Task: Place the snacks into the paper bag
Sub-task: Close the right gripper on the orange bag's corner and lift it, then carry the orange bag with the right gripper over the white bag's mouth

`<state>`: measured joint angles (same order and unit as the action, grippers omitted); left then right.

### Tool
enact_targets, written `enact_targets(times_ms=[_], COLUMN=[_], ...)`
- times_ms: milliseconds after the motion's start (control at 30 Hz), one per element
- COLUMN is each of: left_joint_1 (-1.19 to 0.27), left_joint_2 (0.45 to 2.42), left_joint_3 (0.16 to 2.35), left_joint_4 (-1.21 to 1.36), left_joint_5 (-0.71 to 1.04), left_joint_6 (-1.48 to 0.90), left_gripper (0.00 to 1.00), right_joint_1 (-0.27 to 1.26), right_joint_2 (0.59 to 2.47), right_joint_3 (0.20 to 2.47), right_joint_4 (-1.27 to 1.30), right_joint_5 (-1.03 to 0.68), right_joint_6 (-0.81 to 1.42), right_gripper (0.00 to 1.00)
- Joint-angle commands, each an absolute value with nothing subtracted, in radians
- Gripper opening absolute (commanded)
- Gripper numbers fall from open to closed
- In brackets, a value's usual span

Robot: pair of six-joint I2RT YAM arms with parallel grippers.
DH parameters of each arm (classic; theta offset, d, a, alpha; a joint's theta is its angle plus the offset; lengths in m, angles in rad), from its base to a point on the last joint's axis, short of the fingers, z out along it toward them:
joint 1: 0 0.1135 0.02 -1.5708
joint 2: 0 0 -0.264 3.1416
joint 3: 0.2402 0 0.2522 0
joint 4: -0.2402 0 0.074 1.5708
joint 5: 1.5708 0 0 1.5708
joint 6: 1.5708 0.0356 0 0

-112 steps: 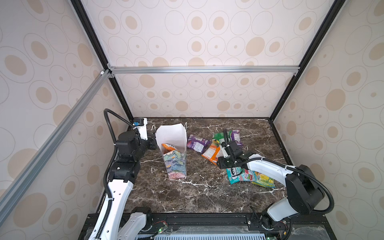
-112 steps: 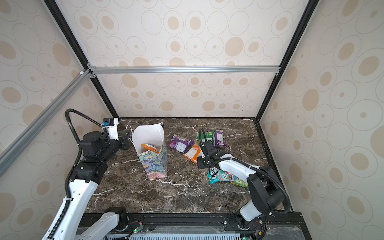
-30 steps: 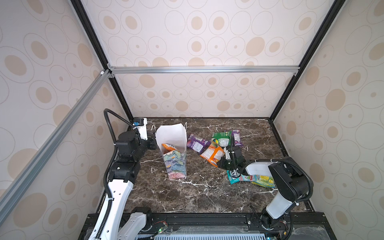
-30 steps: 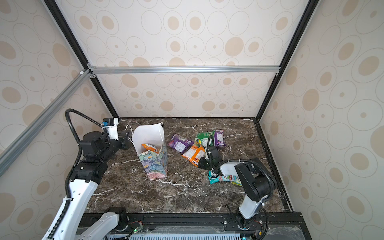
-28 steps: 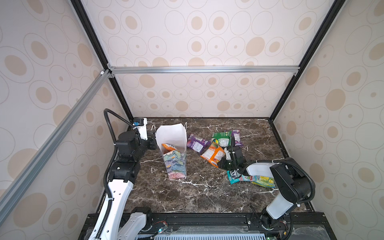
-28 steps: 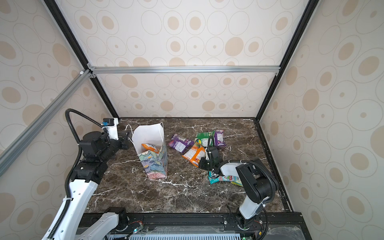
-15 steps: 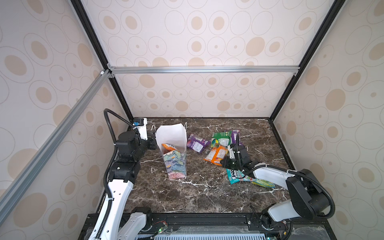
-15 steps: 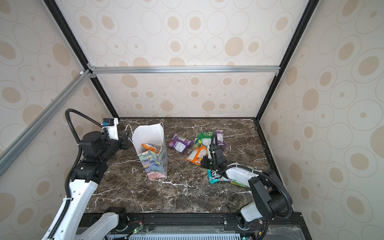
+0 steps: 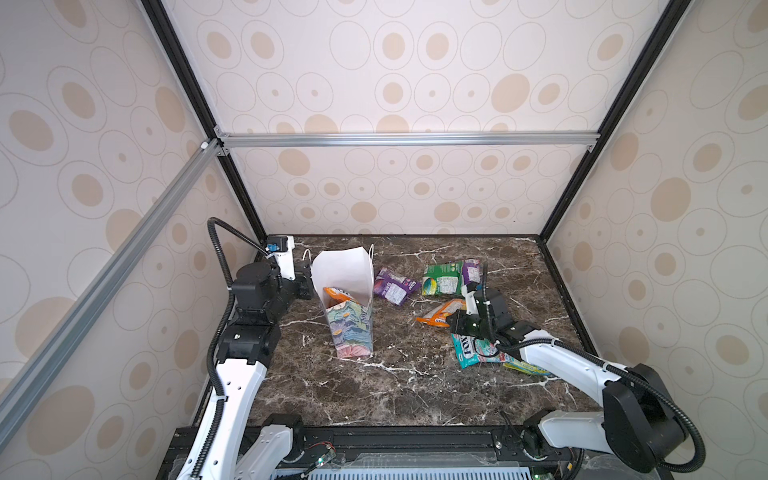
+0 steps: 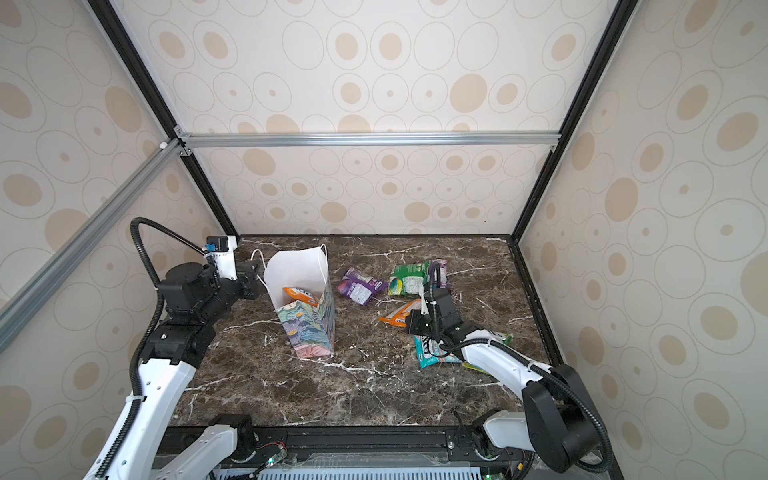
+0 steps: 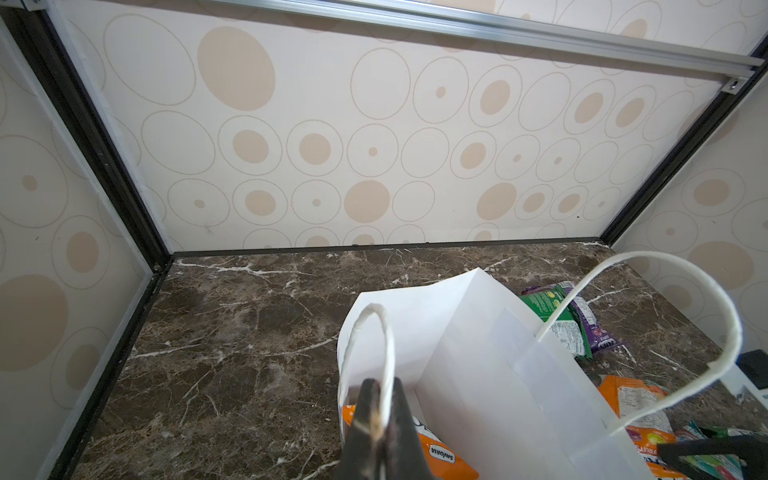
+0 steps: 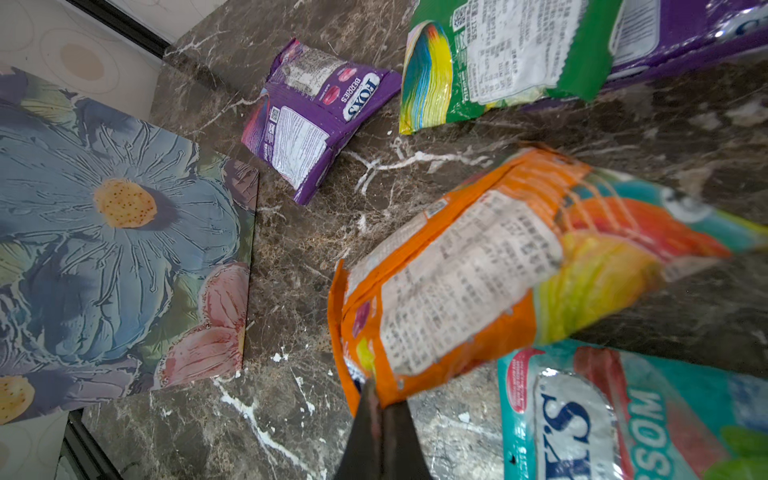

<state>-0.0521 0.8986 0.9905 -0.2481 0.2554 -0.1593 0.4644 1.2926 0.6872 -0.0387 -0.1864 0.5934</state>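
Note:
The paper bag [image 9: 350, 328] stands upright at the left with its white mouth open, and one orange packet [image 9: 337, 294] lies inside. My left gripper [image 11: 380, 399] is shut on the bag's near cord handle [image 11: 388, 345]. My right gripper [image 12: 380, 401] is shut on the edge of an orange snack packet [image 12: 478, 282], which hangs tilted just above the table to the right of the bag [image 10: 309, 328]. In both top views this packet [image 9: 438, 311] sticks out left of the right gripper [image 9: 452, 323].
Loose snacks lie on the marble: a purple packet [image 9: 392, 286], a green one [image 9: 442, 278] overlapping another purple one [image 9: 471, 268], a teal one [image 9: 473, 353] and a yellow-green one [image 9: 523, 368] partly under the right arm. Walls enclose three sides.
The right gripper has closed on the orange packet and lifted it slightly. The left arm and the bag have stayed still.

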Motion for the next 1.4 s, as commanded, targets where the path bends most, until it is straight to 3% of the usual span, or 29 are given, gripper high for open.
enact_targets(times_ms=[0,600,1367], left_joint_1=[-0.049,-0.049,-0.050], left_joint_2=[0.890,0.885,0.890], left_joint_3=[0.999,0.999,0.999], left_joint_4=[-0.242,-0.239,-0.239], left_joint_5=[0.255,0.255,0.260], left_joint_6=[-0.153,-0.155,-0.155], left_gripper=[0.04,0.04,0.04], right_joint_1=[0.466,0.487,0.568], right_joint_2=[1.278,1.213,1.267], right_joint_3=[0.733,0.903,1.243], right_joint_4=[-0.042,-0.182,-0.273], right_joint_5=[-0.205,-0.220,-0.227], right_joint_6=[0.571,0.457,0.346], right_gripper=[0.00,0.00,0.00])
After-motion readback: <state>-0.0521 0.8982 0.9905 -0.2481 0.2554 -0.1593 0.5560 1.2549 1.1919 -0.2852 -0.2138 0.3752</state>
